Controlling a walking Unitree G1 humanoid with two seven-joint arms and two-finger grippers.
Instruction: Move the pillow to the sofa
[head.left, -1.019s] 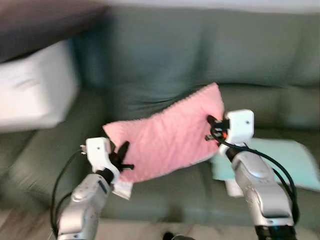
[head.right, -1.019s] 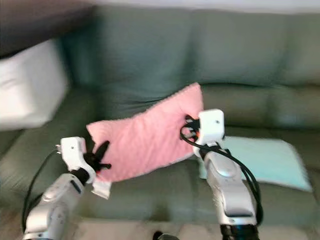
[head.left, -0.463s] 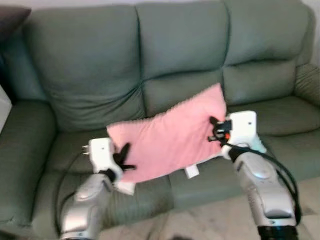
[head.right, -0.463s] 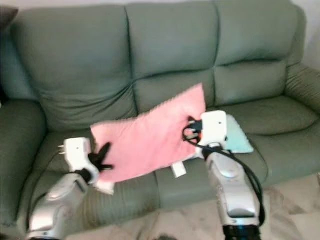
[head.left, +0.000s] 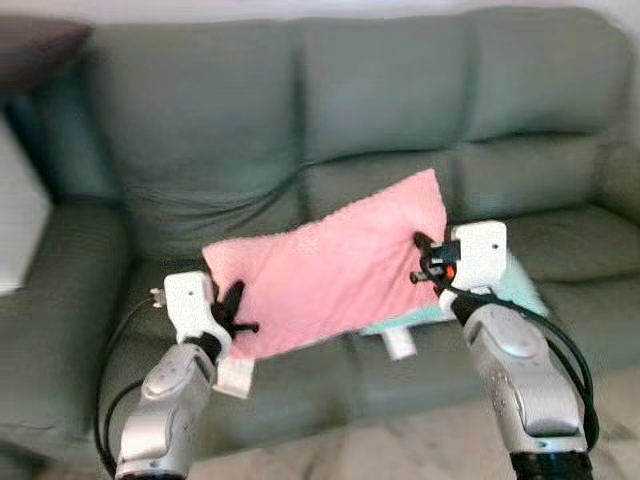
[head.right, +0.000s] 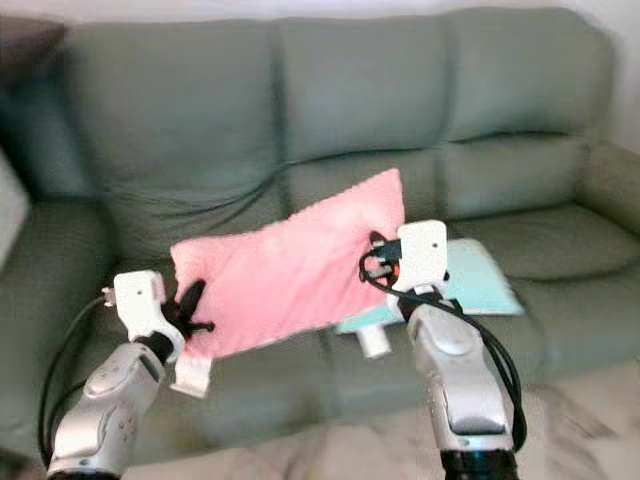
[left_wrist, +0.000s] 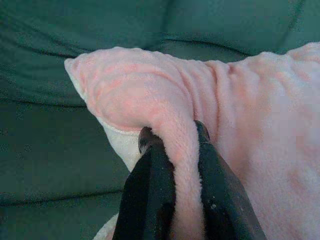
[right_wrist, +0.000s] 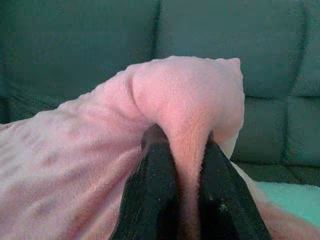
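At the bottom of the left eye view, the two silver arms rise from the lower edge, one at lower left and one at lower right. The left gripper (head.left: 236, 312) is clenched on the lower left end of the pink pillow (head.left: 330, 270); in the left wrist view its black fingers (left_wrist: 150, 190) pinch a fold of the fleecy cover between them. The right gripper (head.left: 425, 262) grasps the pillow's right end at centre right of the frame, and the right wrist view shows its fingers (right_wrist: 150, 195) squeezing a ridge of pink fabric the same way.

The pillow hangs between the two grippers in the middle of the frame, tilted so its right end sits higher than its left, held in the air in front of the seat cushions. A white tag (head.left: 400, 343) dangles below its lower edge.

Just behind the right arm, a pale teal cushion (head.right: 478, 282) lies flat on the seat. Beyond it, the green three-seat sofa (head.left: 390, 90) spans the upper frame. A white object (head.left: 18, 220) sits at the left edge, blurred.
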